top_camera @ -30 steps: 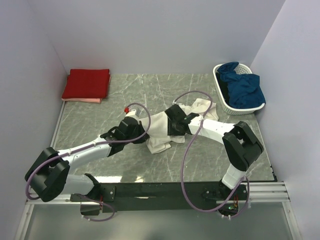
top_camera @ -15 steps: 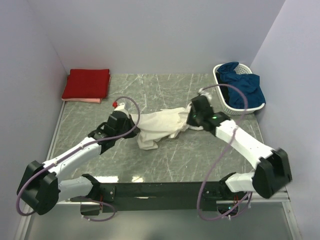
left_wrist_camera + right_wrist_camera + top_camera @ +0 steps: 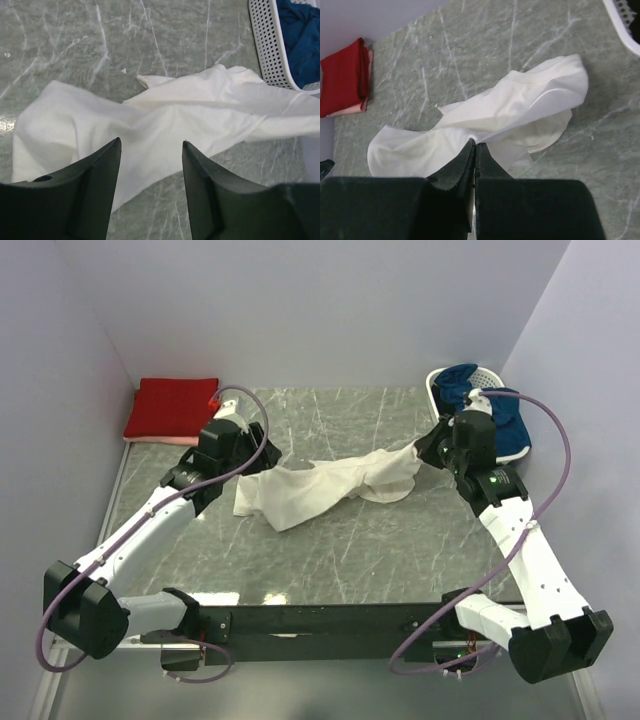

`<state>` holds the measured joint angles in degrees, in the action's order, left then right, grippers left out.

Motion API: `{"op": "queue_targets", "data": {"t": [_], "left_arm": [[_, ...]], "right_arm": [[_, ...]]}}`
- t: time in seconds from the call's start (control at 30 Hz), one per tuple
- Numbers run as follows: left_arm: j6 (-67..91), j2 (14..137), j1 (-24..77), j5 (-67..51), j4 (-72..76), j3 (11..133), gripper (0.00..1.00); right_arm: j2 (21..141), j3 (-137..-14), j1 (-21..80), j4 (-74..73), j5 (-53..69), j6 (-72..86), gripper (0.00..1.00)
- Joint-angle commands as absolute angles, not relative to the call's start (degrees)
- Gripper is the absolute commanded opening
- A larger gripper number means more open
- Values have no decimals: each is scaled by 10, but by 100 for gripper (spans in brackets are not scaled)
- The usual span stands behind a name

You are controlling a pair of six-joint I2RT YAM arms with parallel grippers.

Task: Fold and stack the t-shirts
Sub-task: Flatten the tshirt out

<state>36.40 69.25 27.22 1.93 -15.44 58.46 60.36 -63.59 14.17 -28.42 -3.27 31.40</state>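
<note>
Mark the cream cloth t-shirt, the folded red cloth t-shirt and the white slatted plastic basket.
cream cloth t-shirt [image 3: 318, 486]: top view, mid body.
folded red cloth t-shirt [image 3: 170, 408]: top view, upper face centre.
white slatted plastic basket [image 3: 268, 42]: left wrist view, perforated side wall.

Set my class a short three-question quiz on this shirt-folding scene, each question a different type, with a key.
1. True or false: the right hand pinches the large cream cloth t-shirt.
2. The left hand is: A) open, holding nothing; B) shut on the shirt; C) hidden from view.
3. Fill in: the folded red cloth shirt lies at the grey marbled table's far ____ corner.
Key: 1 true; 2 A; 3 left.
</note>
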Motion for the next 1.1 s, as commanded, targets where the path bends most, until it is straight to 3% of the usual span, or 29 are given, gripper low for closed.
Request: {"op": "queue_targets", "data": {"t": [0.0, 0.5, 0.73, 1.07], "left_arm": [[368, 685, 270, -3, -151, 560, 58], [497, 537, 279, 5, -78, 266, 54], [488, 618, 309, 13, -25, 279, 61], [480, 725, 316, 33, 24, 330, 64]], "right_arm": [[610, -645, 102, -278, -4, 298, 0], [592, -665, 24, -290, 18, 294, 0], [601, -723, 4, -305, 30, 305, 0], [674, -819, -35, -300, 36, 323, 0]]}}
